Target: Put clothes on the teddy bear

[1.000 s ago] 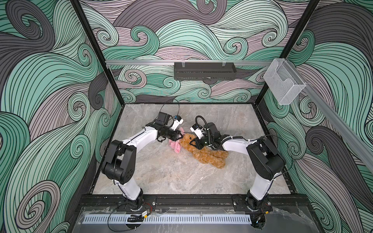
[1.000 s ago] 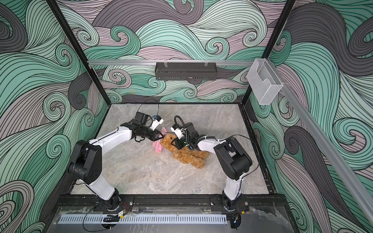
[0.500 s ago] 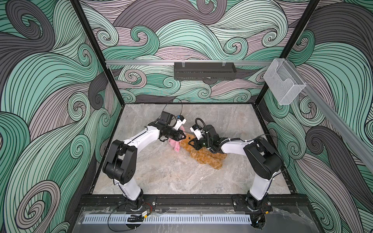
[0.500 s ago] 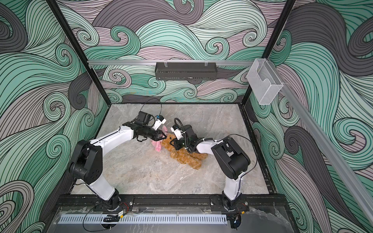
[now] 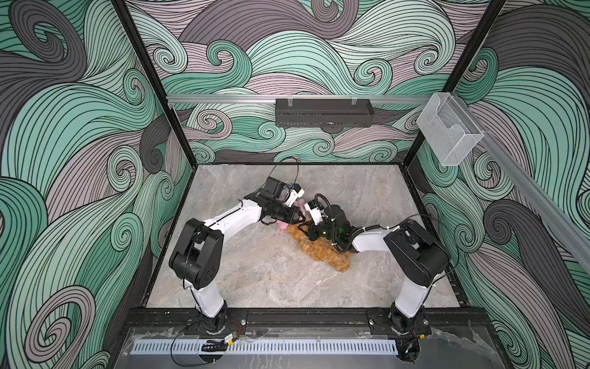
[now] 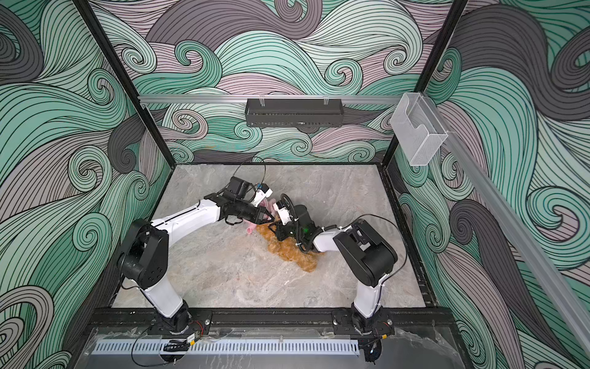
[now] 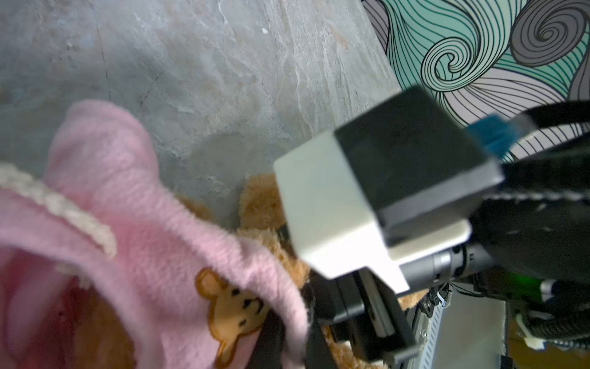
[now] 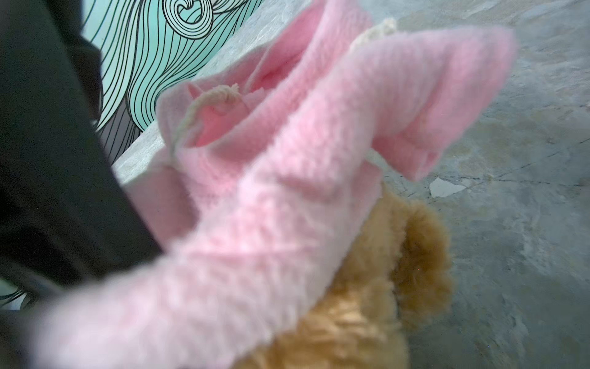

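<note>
The teddy bear [image 5: 322, 255] [image 6: 293, 252] lies on its back mid-table, head toward the far left, legs toward the near right. A pink fleece garment [image 5: 282, 227] [image 7: 159, 242] [image 8: 287, 191] with an orange bear-face patch [image 7: 230, 306] is bunched at its head. My left gripper [image 5: 301, 219] [image 7: 292, 338] is shut on the garment's hem beside the patch. My right gripper [image 5: 301, 227] [image 6: 271, 228] meets it tip to tip at the bear's head, shut on the bear. Fleece hides its fingers in the right wrist view. A furry ear [image 7: 265, 204] [image 8: 415, 255] shows under the fabric.
Both arms stretch low over the grey stone tabletop [image 5: 255, 281] and nearly touch at the middle. The right wrist camera housing [image 7: 351, 191] sits close in front of the left wrist camera. Patterned walls close off the back and both sides.
My left gripper has moved right to meet the right gripper, bringing the pink garment onto the bear's head. The right gripper has barely moved, and the bear's face is now covered.
</note>
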Motion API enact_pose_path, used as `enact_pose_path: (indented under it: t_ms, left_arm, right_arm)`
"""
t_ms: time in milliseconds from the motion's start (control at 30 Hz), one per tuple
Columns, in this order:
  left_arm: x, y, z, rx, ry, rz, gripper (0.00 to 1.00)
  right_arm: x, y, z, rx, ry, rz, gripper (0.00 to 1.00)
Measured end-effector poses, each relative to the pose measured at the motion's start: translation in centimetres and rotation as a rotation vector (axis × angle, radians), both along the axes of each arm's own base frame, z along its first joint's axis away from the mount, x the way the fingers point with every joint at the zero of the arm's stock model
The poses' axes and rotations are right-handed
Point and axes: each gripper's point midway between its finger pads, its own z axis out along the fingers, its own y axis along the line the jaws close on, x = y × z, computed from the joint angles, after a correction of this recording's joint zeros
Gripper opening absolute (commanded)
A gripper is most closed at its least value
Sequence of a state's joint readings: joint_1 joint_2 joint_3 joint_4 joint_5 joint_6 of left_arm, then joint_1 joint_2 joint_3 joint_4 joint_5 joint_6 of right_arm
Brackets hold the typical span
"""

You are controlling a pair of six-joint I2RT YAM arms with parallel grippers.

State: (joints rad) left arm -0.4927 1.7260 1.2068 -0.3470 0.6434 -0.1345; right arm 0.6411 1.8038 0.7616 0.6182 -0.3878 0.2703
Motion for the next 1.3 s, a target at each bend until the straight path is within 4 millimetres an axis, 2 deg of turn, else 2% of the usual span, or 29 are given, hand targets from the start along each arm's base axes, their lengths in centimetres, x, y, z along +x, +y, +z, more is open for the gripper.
enact_pose_path:
  t_ms: [100, 267, 500, 700, 967, 1100, 1200, 1300]
  left_arm:
    - [-0.7, 0.1, -0.6, -0.003, 0.033, -0.007, 0.28]
    - [-1.3, -0.1, 0.0, -0.030, 0.042, -0.018, 0.40]
    - [-1.7, 0.2, 3.2, -0.069, -0.023, -0.008, 0.63]
    - [-1.5, 1.0, 6.0, -0.072, -0.113, 0.029, 0.73]
    - [-0.8, 3.3, 9.3, -0.064, -0.210, 0.122, 0.71]
    - [0.1, 5.9, 10.8, -0.049, -0.243, 0.222, 0.62]
    - [1.2, 7.9, 9.9, -0.015, -0.206, 0.302, 0.55]
    - [2.0, 9.3, 7.5, 0.020, -0.106, 0.354, 0.52]
  right_arm:
    - [0.2, -0.1, 0.4, 0.027, -0.005, -0.013, 0.17]
    - [0.6, 0.1, 1.6, 0.058, -0.035, -0.021, 0.17]
    - [0.5, 0.0, 3.6, 0.069, -0.108, -0.006, 0.17]
    - [-0.1, -0.3, 3.6, 0.046, -0.148, 0.021, 0.17]
    - [-1.1, -0.9, 4.2, 0.013, -0.227, 0.065, 0.15]
    - [-1.9, -1.3, 5.2, 0.001, -0.288, 0.096, 0.14]
    - [-2.1, -1.3, 5.5, -0.002, -0.313, 0.113, 0.14]
    - [-1.9, -1.6, 4.8, -0.037, -0.292, 0.104, 0.14]
